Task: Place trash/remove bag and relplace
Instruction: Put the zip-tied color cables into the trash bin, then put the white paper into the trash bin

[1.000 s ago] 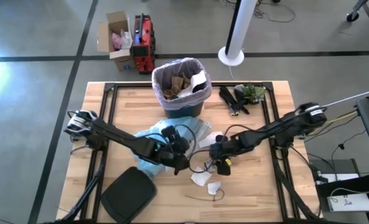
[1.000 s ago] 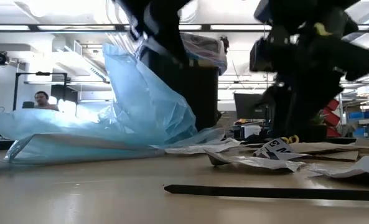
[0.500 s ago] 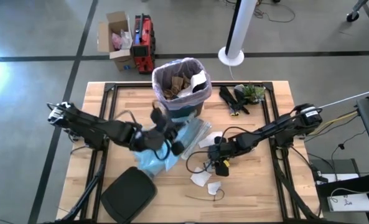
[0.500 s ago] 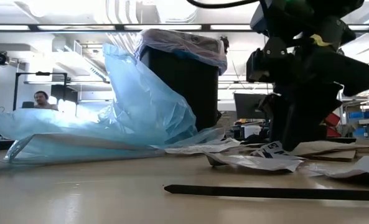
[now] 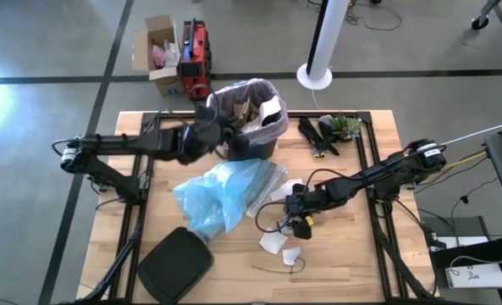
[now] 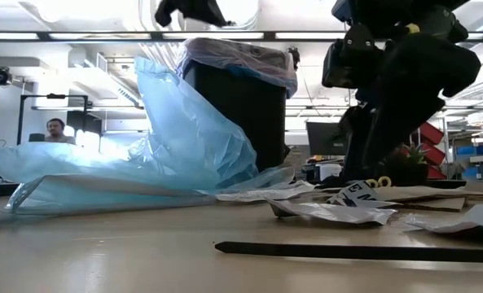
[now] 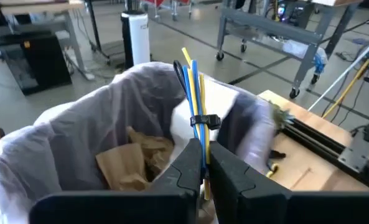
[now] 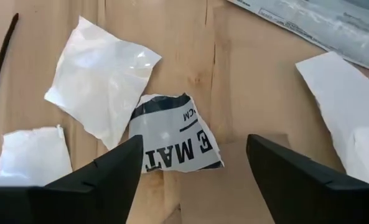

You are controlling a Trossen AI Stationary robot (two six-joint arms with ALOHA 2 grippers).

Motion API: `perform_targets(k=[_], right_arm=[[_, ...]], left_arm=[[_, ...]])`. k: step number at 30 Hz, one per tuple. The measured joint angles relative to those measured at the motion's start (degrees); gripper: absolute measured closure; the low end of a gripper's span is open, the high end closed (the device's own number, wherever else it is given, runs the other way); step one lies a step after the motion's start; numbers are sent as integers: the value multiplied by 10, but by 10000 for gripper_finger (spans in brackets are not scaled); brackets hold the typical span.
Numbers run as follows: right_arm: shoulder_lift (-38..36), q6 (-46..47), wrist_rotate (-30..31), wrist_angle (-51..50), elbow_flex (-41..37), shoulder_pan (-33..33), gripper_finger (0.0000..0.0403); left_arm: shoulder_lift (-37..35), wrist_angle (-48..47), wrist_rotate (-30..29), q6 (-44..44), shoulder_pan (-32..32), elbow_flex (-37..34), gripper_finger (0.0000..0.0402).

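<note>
The left gripper (image 5: 206, 135) has travelled from the middle of the table, beside the light blue bag (image 5: 221, 193), up to the near rim of the bin (image 5: 267, 144). A second ago it was already well above the table; it now hangs at the bin mouth. Its fingers (image 7: 184, 177) are pressed nearly together on a bundle of yellow and blue ties (image 7: 195, 102), held upright over the opening. This is judged to be a drop about to be made, not yet made. The left arm stretches in a long, almost level line from its base at the table's left edge.

The bag (image 5: 251, 90), the pinkish-white liner, sits in the bin with its top folded over the rim. Brown paper (image 7: 134, 158) already lies inside it. More trash remains on the table right of centre: white scraps (image 5: 275, 243), a printed scrap (image 8: 175, 144) and a white tissue (image 8: 100, 93).

The right gripper (image 5: 295, 212) has stayed low over those scraps, shifting only slightly. Its fingers (image 8: 100, 180) are spread wide and hold nothing, with the printed scrap between them. The right arm reaches in from the table's right edge, angled down to the surface. Loading is thus judged unfinished, and the liner change has not started.
</note>
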Motion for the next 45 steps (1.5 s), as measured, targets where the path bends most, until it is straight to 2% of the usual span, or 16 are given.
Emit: perform_targets(k=[6, 12, 17, 22, 29, 36, 45], right_arm=[[-25, 9, 1, -5, 7, 0, 99], [-59, -10, 44, -35, 38, 0, 93], [-84, -45, 65, -42, 64, 0, 98], [-109, -95, 90, -37, 92, 0, 94], [-121, -133, 121, 0, 103, 0, 105], [-82, -147, 112, 6, 73, 3, 114], [11, -102, 23, 7, 37, 7, 76]], left_arm=[[0, -17, 80, 1, 73, 0, 349], [4, -89, 137, -1, 117, 0, 260], [-12, -94, 138, 2, 114, 0, 189], [-56, -74, 145, 4, 70, 0, 150], [-104, -64, 151, 3, -38, 0, 145], [-94, -64, 148, -17, -128, -2, 165], [-64, -92, 148, -53, -187, -3, 186]])
